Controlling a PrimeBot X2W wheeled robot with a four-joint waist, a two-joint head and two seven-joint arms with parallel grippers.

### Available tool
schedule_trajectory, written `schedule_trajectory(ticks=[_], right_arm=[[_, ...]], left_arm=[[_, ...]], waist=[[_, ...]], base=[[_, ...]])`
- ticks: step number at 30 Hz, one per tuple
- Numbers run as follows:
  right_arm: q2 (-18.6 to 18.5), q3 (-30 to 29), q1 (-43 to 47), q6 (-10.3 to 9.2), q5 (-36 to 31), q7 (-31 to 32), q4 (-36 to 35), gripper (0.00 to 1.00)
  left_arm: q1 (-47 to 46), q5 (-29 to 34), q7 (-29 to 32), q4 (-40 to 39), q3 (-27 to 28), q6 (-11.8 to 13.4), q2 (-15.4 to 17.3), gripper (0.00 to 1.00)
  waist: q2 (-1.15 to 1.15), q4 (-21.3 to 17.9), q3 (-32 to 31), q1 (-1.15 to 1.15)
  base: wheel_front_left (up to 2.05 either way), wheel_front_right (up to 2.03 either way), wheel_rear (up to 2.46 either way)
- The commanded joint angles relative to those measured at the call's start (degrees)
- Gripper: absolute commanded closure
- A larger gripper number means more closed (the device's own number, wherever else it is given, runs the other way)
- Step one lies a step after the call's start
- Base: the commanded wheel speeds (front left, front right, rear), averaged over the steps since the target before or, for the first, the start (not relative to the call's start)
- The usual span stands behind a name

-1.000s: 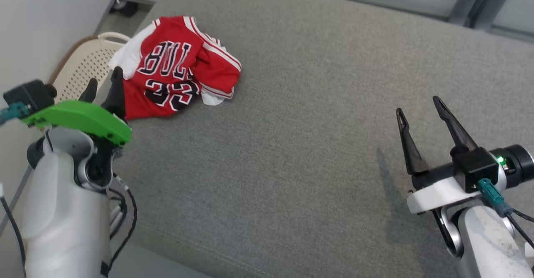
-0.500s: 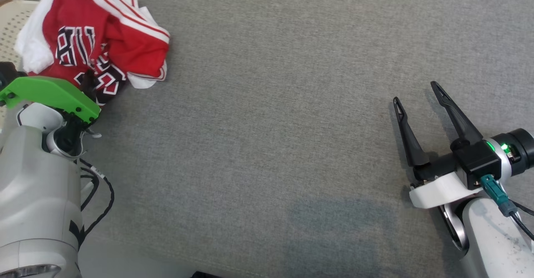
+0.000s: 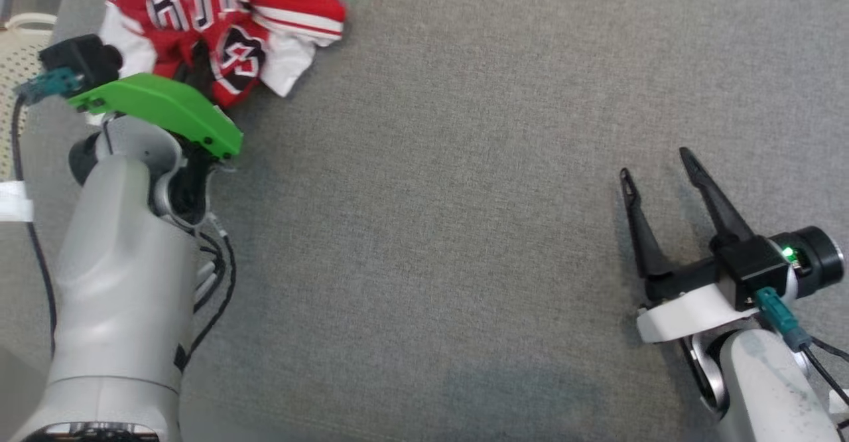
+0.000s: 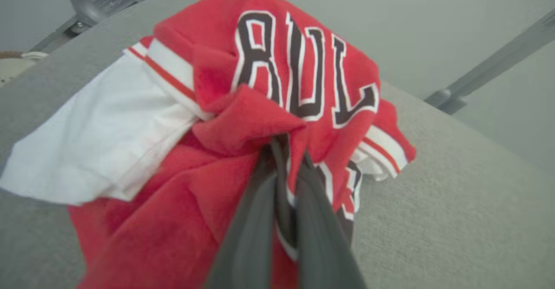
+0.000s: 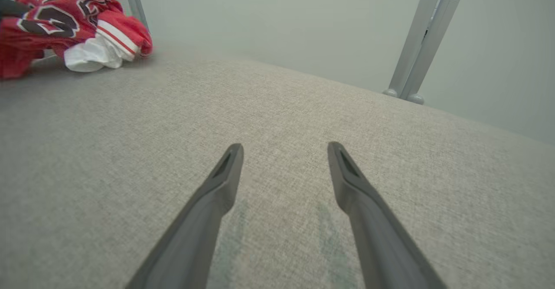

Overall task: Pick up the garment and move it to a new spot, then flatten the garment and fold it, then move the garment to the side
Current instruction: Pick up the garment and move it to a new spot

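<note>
The garment (image 3: 219,24) is a crumpled red jersey with white trim and black lettering, bunched at the far left of the grey cushioned surface (image 3: 464,196). My left gripper (image 3: 199,73) is shut on a fold of the garment (image 4: 260,119); in the left wrist view its fingers (image 4: 256,219) come together in the red cloth. My right gripper (image 3: 653,163) stands open low over bare cushion at the right, far from the jersey, which appears at the upper left (image 5: 73,24) of the right wrist view, with nothing between the spread fingers (image 5: 217,193).
A cream perforated basket (image 3: 20,64) sits off the cushion's left edge beside my left arm. Grey metal frame posts (image 5: 418,46) stand beyond the far edge. Wide bare cushion lies between the two arms.
My left gripper has reached into the jersey and shut on it. The head camera has tilted and shifted. The right gripper stays open in about the same place.
</note>
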Motion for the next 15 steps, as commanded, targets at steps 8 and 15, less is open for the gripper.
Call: schedule_trajectory(ticks=[8, 15], right_arm=[[3.70, 0.70, 0.98, -0.08, 2.61, -0.15, 0.54, 0.00], [4.94, -1.24, 2.23, -0.07, 4.51, -0.16, -0.08, 0.00]], left_arm=[[10.95, -3.88, 7.74, -28.70, -12.37, -0.24, 1.01, 1.00], [18.60, -5.52, 17.15, -52.23, -21.05, 2.30, -1.32, 1.00]], waist=[[0.40, -6.62, -11.00, -0.01], [0.40, -16.14, -12.94, -0.01]], base=[[0.00, 0.00, 0.00], [0.00, 0.00, 0.00]])
